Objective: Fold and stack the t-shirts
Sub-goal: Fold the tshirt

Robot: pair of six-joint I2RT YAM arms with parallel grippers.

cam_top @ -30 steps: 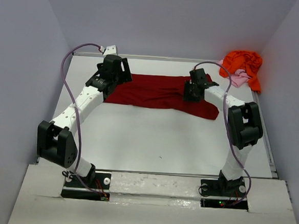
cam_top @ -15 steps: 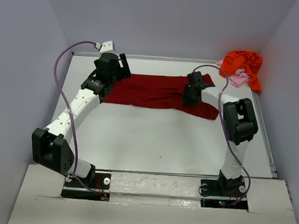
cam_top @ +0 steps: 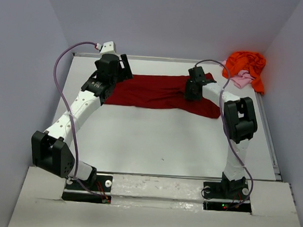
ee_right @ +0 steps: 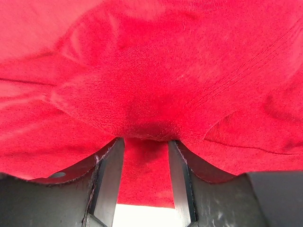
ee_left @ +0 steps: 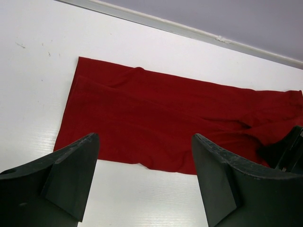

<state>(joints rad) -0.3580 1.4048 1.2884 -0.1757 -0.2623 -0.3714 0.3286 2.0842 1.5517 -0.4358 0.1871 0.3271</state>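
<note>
White tabletop (cam_top: 160,140), grey walls: the dark red cloth t-shirt (cam_top: 153,93) lies upper middle, seemingly part-folded into 1 strip. The left gripper (ee_left: 145,137) hovers released over it, while the right gripper (ee_right: 146,142) grasps a fold of it. Upper right, the crumpled bright orange t-shirt (cam_top: 246,63) and pale pink t-shirt (cam_top: 242,79) wait — 0 stacked.

Plain crimson throughout: dark red t-shirt (cam_top: 158,93), a brighter scarlet in the right wrist close-up (darker in the creases). Single-coloured, unpatterned: bright orange t-shirt (cam_top: 246,63) and pale pink t-shirt (cam_top: 241,79). White with a few faint grey specks: table (cam_top: 160,140). Pale lilac-grey: walls (cam_top: 173,21). White links, black joints: left arm (cam_top: 79,108) and right arm (cam_top: 233,163). Purple: cables (cam_top: 55,78). Matte black to charcoal: left gripper (ee_left: 144,142) and right gripper (ee_right: 146,146).
</note>
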